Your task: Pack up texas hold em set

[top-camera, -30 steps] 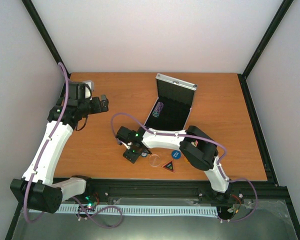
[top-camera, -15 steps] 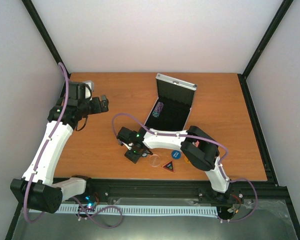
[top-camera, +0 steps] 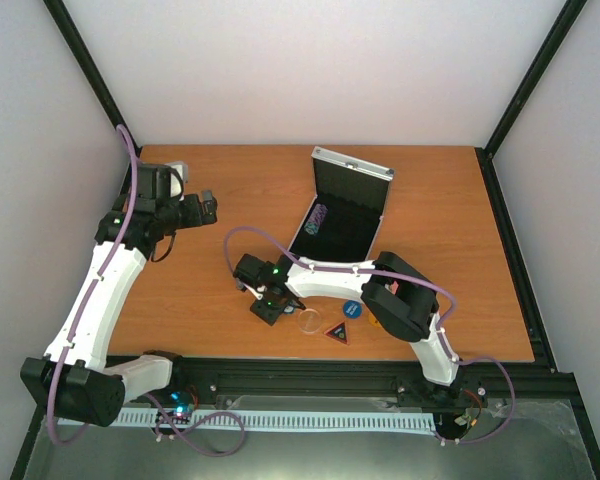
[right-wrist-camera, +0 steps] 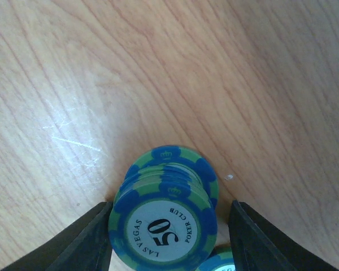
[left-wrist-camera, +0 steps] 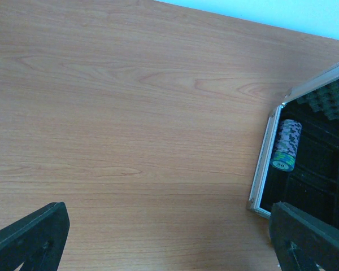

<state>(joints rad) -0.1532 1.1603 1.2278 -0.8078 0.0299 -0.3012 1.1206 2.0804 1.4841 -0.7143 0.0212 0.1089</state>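
**On the near side of the table (top-camera: pixel 210 290), packing has barely begun**

Toward the middle of the table the silver case (top-camera: pixel 345 215) stands open with its lid raised and its black lining showing. Only one roll of chips (left-wrist-camera: pixel 286 145) lies in it, tucked along the left wall. That is all that looks packed so far.

The rest is out on the wood in front of the case: a round blue button (top-camera: pixel 352 308), a clear round button (top-camera: pixel 308 321) and a triangular button (top-camera: pixel 337 332), close together by the right arm. No card deck shows in any view; it may be hidden behind the arm.

The right gripper (top-camera: pixel 268 306) is down over a stack of blue-and-green chips (right-wrist-camera: pixel 164 217). Its fingers (right-wrist-camera: pixel 82 243) stand on either side of the stack, with a strip of table still visible on one side, so I judge the stack bracketed but not gripped. Whether the other pad touches is hard to say. The edge of another chip (right-wrist-camera: pixel 217 264) sits just beside the stack.

The left gripper (top-camera: pixel 208 208) hangs over bare wood well to the left of the case, jaws spread wide and empty.

The top chip reads "LAS VEGAS", "50" and "POKER CLUB", with crown marks around the rim. The writing on the buttons is too small to read.
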